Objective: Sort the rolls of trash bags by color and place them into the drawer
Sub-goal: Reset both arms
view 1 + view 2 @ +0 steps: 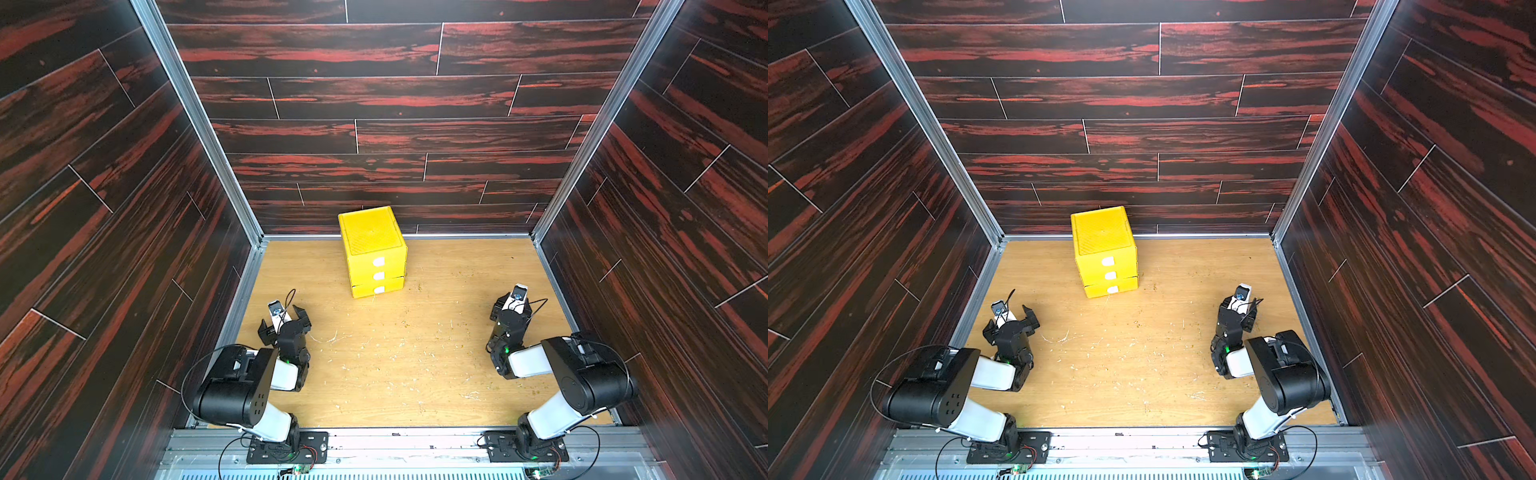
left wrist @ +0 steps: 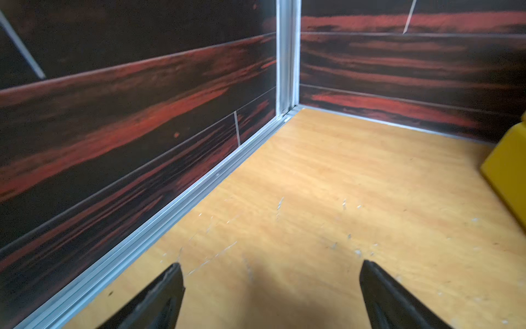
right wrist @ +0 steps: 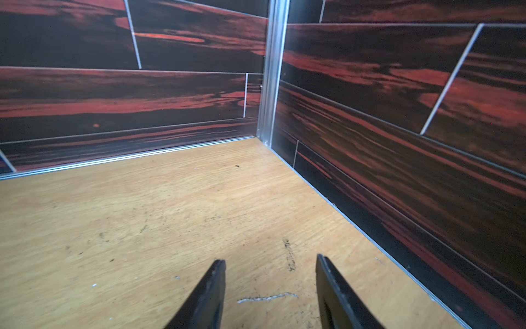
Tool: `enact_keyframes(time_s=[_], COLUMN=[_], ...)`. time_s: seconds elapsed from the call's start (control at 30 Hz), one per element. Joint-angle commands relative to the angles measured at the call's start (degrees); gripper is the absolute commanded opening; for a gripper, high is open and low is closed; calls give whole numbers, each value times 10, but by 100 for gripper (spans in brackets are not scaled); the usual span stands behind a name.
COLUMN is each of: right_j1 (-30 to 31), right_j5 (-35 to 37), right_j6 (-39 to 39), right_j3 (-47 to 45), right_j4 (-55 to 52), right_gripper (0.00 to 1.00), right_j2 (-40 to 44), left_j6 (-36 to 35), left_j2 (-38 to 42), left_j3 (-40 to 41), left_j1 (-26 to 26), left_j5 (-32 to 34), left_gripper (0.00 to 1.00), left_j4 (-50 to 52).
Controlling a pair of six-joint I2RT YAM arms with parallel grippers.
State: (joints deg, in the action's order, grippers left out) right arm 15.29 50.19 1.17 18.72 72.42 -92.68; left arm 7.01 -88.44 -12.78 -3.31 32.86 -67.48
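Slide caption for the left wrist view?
Open black left gripper over wooden tabletop, bright yellow plastic drawer chest at frame edge.

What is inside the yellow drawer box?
The drawer looks closed on all three levels, so its inside is hidden. Only white tabs show. Nothing sits on top.

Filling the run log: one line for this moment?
drawer: closed; rolls: none visible; left jaws: open, empty; right jaws: open, empty
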Motion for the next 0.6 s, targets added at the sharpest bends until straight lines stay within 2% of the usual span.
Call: enact_keyframes(time_s=[0.0, 0.03, 0.1, 0.17, 0.27, 0.37, 0.43, 0.47, 0.5, 0.57], right_j1=[-9, -13, -13, -13, -14, -15, -17, -17, -17, -17], right_j5=[-40, -46, -50, -50, -50, -64, -69, -69, -69, -70], right_j6=[6, 2, 1, 1, 1, 3, 2, 3, 3, 4], right_j3=[11, 15, 15, 18, 20, 21, 22, 20, 19, 16], right_j4=[-4, -15, -17, -20, -24, -26, -31, -29, -28, -23], right_gripper=[55, 55, 57, 60, 62, 63, 64, 71, 96, 98], right_j2=[-4, -3, -2, -4, -5, -4, -3, -2, -1, 0], left_j6=[-35, -43, -21, -18, -31, -27, -32, -35, -33, -30], left_j2=[-46, -52, -13, -9, -39, -25, -32, -35, -32, -29], left_j3=[-34, -36, -51, -70, -73, -75, -69, -68, -70, -71], left_j1=[3, 2, 1, 1, 4, 3, 4, 4, 4, 4], left_j5=[-29, -25, -41, -36, -30, -56, -47, -44, -46, -51], left_gripper=[100, 100, 100, 100, 100, 100, 100, 100, 100, 100], left_j4=[-54, -55, 50, 91, 36, 72, 40, 34, 43, 54])
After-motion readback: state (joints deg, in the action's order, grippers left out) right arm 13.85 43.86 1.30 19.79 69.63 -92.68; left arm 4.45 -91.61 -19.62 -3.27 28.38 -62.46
